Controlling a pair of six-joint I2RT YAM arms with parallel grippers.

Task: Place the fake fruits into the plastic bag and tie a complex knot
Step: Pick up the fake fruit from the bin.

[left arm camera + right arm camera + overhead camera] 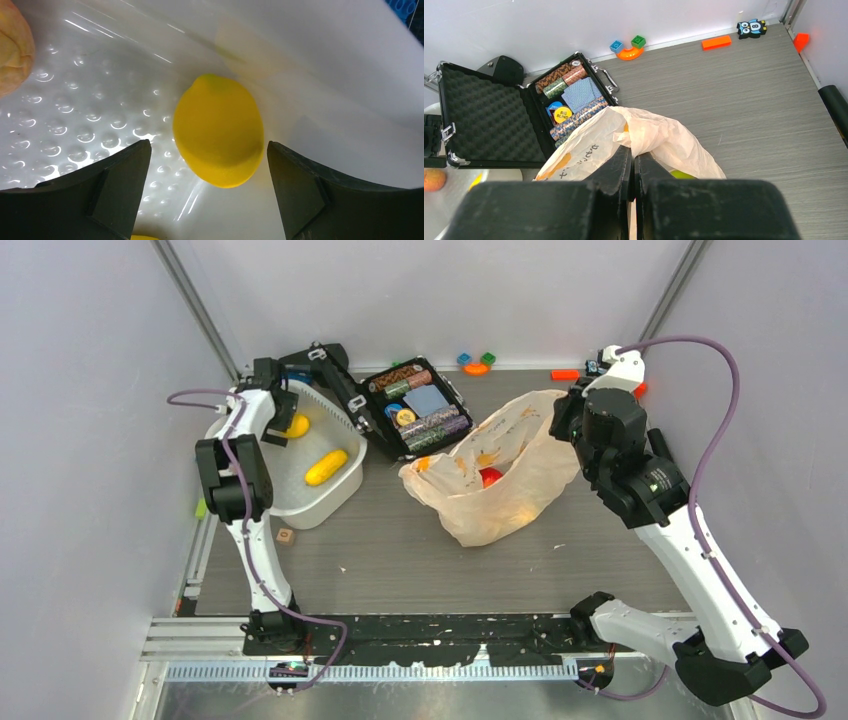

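The pale peach plastic bag (520,455) lies mid-table with a red apple (491,477) showing inside. My right gripper (566,416) is shut on the bag's upper edge (659,132), and its jaws (633,156) pinch the film; a bit of green fruit (682,174) shows below. My left gripper (285,422) is open inside the white tub (318,508), its fingers on either side of a yellow lemon (218,130) without touching it. A long yellow fruit (326,467) lies in the tub. A peach-orange fruit (12,45) sits at the left wrist view's edge.
An open black case of poker chips (415,405) stands between tub and bag, also in the right wrist view (569,100). Small toy blocks (477,362) and an orange block (565,374) lie along the back wall. A small wooden cube (285,536) lies in front of the tub.
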